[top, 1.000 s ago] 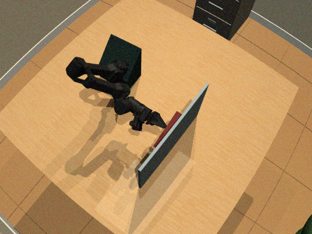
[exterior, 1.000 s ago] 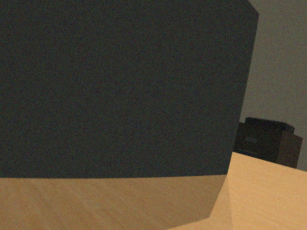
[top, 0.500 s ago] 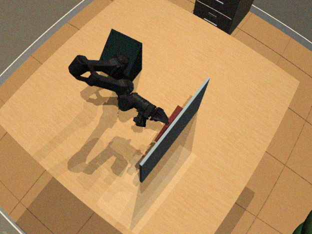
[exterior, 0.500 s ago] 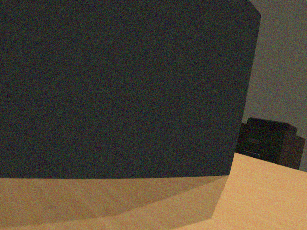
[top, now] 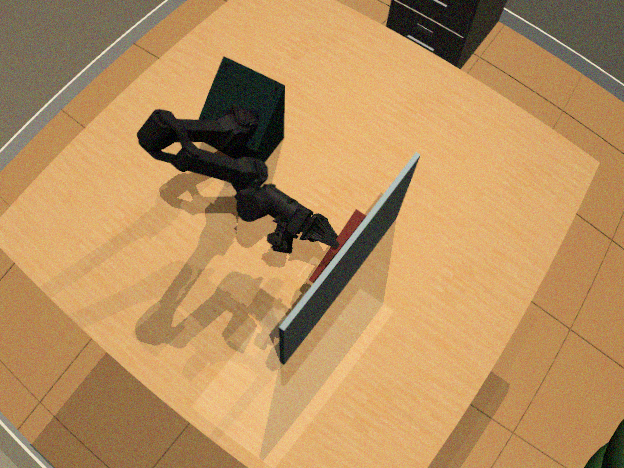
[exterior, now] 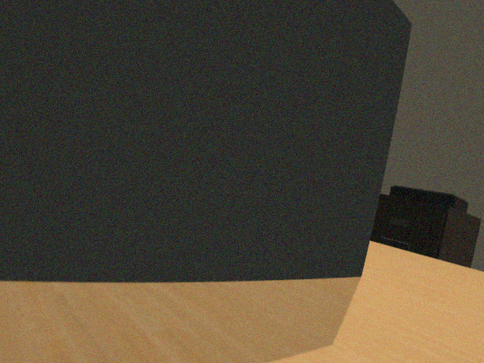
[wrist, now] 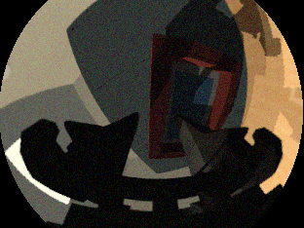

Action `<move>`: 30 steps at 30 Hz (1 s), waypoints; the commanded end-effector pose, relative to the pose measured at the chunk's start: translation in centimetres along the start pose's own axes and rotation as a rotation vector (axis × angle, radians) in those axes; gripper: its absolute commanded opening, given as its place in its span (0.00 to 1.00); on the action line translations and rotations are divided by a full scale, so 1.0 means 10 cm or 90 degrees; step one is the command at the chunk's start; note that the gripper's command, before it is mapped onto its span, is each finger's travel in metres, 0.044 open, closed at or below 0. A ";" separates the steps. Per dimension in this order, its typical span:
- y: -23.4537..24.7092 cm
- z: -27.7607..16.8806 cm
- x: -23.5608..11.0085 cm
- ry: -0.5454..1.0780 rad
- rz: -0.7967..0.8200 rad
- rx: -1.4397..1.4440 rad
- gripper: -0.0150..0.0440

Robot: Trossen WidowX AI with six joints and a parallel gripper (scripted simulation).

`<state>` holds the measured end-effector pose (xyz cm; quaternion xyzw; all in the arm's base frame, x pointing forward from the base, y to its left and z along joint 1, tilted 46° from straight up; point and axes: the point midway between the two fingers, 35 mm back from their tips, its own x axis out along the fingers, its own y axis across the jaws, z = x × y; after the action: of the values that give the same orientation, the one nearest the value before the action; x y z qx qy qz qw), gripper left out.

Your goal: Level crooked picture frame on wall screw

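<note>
The picture frame (top: 353, 224) (wrist: 159, 73) has a dark red border around a blue picture and hangs on the near face of the upright grey wall panel (top: 370, 239) (exterior: 195, 136) (wrist: 112, 54). The gripper (top: 336, 245) (wrist: 159, 116) is open, its tips close to the picture frame. In the wrist view one border bar shows between the two fingertips, and the right finger covers part of the picture. Nothing is visibly gripped; contact cannot be told. The screw and the notched strip are hidden. How far the picture frame tilts cannot be told from these angles.
The wooden table (top: 478, 201) (exterior: 430, 308) carries the panel and a dark green block (top: 241, 83) by the arm's base. The panel's back fills most of the exterior view. A black drawer cabinet (top: 428, 30) (exterior: 414, 222) stands beyond the table.
</note>
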<state>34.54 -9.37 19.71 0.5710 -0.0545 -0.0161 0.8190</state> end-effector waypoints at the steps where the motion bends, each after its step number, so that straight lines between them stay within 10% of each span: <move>1: 0.00 0.01 0.00 -0.004 -0.001 -0.002 0.69; 12: 0.00 0.01 0.00 -0.004 -0.001 -0.002 0.69; 18: 0.00 0.01 0.00 -0.004 -0.001 -0.002 0.43; 30: 0.00 0.01 0.00 -0.004 -0.001 -0.002 0.25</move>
<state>34.56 -9.42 19.79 0.5705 -0.0563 -0.0158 0.8192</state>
